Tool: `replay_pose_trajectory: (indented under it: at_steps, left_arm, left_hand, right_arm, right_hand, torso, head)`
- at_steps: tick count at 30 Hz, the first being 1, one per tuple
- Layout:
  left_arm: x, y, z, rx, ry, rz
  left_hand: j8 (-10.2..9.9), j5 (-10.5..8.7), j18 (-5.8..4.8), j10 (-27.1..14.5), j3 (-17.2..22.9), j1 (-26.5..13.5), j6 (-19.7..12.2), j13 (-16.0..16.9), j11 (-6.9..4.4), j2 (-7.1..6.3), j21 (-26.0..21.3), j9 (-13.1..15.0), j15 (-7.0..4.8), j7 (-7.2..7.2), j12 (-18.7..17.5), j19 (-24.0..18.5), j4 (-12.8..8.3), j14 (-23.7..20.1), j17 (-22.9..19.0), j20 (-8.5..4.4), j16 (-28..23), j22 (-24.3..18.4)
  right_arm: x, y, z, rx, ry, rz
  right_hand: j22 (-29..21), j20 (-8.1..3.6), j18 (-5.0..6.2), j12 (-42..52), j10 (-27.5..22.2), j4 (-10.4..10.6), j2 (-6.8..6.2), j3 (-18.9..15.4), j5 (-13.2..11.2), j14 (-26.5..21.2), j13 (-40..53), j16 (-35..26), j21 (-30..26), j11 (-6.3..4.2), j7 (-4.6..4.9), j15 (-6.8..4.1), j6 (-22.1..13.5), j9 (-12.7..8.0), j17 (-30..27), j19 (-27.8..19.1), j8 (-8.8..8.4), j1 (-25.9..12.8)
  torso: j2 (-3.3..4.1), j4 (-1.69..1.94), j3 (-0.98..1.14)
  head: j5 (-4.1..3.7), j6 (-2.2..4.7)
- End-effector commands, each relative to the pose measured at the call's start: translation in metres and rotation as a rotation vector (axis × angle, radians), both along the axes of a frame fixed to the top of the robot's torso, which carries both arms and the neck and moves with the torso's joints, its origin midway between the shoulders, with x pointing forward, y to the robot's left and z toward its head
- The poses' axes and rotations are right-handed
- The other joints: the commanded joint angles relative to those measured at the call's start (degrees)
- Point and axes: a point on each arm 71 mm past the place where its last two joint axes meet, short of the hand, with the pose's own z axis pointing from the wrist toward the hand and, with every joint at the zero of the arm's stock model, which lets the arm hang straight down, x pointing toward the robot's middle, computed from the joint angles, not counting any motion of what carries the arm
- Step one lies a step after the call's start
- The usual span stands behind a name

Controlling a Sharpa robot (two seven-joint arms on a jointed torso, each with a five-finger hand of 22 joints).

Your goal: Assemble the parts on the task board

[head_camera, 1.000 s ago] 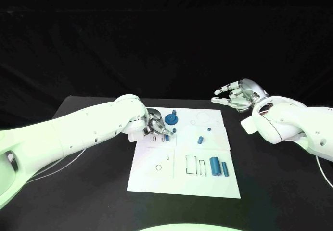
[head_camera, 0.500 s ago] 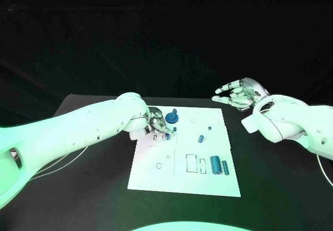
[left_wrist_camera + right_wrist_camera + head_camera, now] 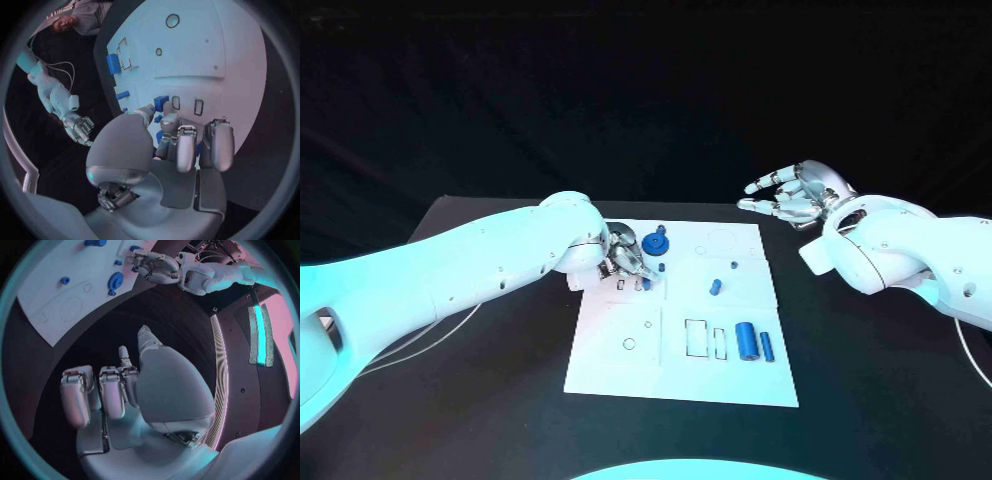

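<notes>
We are working with our left hand (image 3: 623,256) low over the far left part of the white board (image 3: 733,385), which lies in the middle of the black bench (image 3: 488,330). In the left wrist view the fingers (image 3: 187,145) are curling down around a small blue block (image 3: 161,103) just beside two small rectangular slots (image 3: 187,105). It looks pinched between thumb and finger, though we cannot tell for certain whether the block is held or only touched, nor whether it is already entering a slot.

Our right hand (image 3: 790,198) is hovering off the board beyond its far right corner, fingers loosely curled and apart, holding nothing.

As for progress, we are judging the task to be in an early or middle stage. A round blue gear-like piece (image 3: 656,245) is sitting near the left hand, and whether it is seated we cannot say. Two small blue pegs (image 3: 723,279) are lying loose near the board's middle. Two blue cylinders (image 3: 754,342) are lying side by side near the right edge, just beside empty rectangular outlines (image 3: 705,338). A small round hole (image 3: 630,343) on the left is also standing open. So most parts are seemingly waiting to be placed.
</notes>
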Motion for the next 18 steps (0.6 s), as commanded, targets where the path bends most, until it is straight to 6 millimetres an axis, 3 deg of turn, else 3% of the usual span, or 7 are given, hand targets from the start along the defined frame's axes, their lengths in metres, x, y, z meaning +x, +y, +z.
replay_pose_trajectory:
  at_steps: [1,7,8,10,18]
  left_arm:
    - [-0.0016,-0.0022,-0.0006,-0.004,0.024,-0.015]
    - [-0.0029,-0.0033,-0.0007,-0.02,0.035,-0.016]
    - [-0.0033,-0.0033,-0.0006,-0.025,0.036,-0.017]
    - [-0.0036,-0.0031,0.0,-0.032,0.033,-0.017]
    - [-0.0042,0.0003,0.0039,-0.071,0.019,0.004]
  left_hand:
    - [-0.45,-0.09,-0.62,0.02,1.27,0.83,0.14,0.09,-0.44,-0.22,0.38,0.23,-0.32,-0.33,-0.3,0.04,-0.04,5.88,14.92,-0.48,0.32,2.04]
    - [-1.09,-0.11,-0.64,0.17,8.28,3.78,0.19,0.12,-0.69,-1.63,0.37,1.27,-0.58,-0.58,-0.75,0.06,-1.45,5.94,15.06,-0.73,0.38,2.16]
    - [-1.47,-0.09,-0.65,-0.71,12.54,5.28,-0.28,-1.27,-0.68,-2.48,0.38,1.72,-0.62,-0.51,-2.07,0.07,-3.22,5.9,14.97,-0.8,0.34,2.24]
    - [-1.76,-0.1,-0.65,-0.99,17.74,4.19,-0.43,-2.36,-0.52,-4.24,0.36,2.67,-0.3,-0.21,-3.24,0.02,-4.77,5.88,14.92,-0.66,0.31,2.27]
    - [-1.79,0.05,-0.65,-0.78,25.45,1.8,-0.67,-2.98,-0.09,-5.42,0.38,4.81,-0.06,0.32,-4.31,0.0,-8.57,5.91,14.99,-0.4,0.35,2.42]
  right_arm:
    - [-0.0001,0.0017,-0.0002,-0.007,0.002,0.019]
    - [0.0,0.0019,-0.0002,-0.007,0.001,0.02]
    - [0.0001,0.0016,-0.0003,-0.007,0.001,0.019]
    - [0.0001,0.0015,-0.0003,-0.007,0.001,0.019]
    - [0.0005,0.0011,-0.0005,-0.005,0.001,0.017]
  right_hand:
    - [15.09,-0.31,-0.83,0.01,2.27,0.03,0.26,-0.28,-0.31,5.31,11.1,-0.26,0.26,-0.51,-0.24,-0.31,-0.07,0.03,12.76,6.0,0.26,-0.35]
    - [15.09,-0.32,-0.83,0.05,2.31,0.01,0.31,-0.27,-0.31,5.33,11.13,-0.24,0.26,-0.52,-0.25,-0.32,-0.05,0.03,12.84,6.0,0.3,-0.36]
    - [15.09,-0.32,-0.83,0.05,2.31,0.01,0.31,-0.27,-0.31,5.33,11.13,-0.24,0.26,-0.52,-0.25,-0.32,-0.05,0.03,12.84,6.0,0.3,-0.36]
    - [15.09,-0.32,-0.83,0.05,2.31,0.01,0.31,-0.27,-0.31,5.33,11.13,-0.24,0.26,-0.52,-0.25,-0.32,-0.05,0.03,12.84,6.0,0.3,-0.36]
    - [15.09,-0.33,-0.83,0.08,2.34,-0.02,0.36,-0.26,-0.32,5.31,11.15,-0.27,0.26,-0.53,-0.26,-0.33,-0.04,0.03,12.75,6.0,0.35,-0.36]
  torso:
    - [0.0,0.02,0.02]
    - [0.01,-0.03,0.03]
    - [0.06,0.0,0.01]
    - [0.06,0.01,0.01]
    - [-0.03,0.07,0.02]
  head:
    - [0.0,0.05]
    - [0.02,0.16]
    - [-0.08,0.08]
    - [-0.09,0.23]
    - [0.04,0.11]
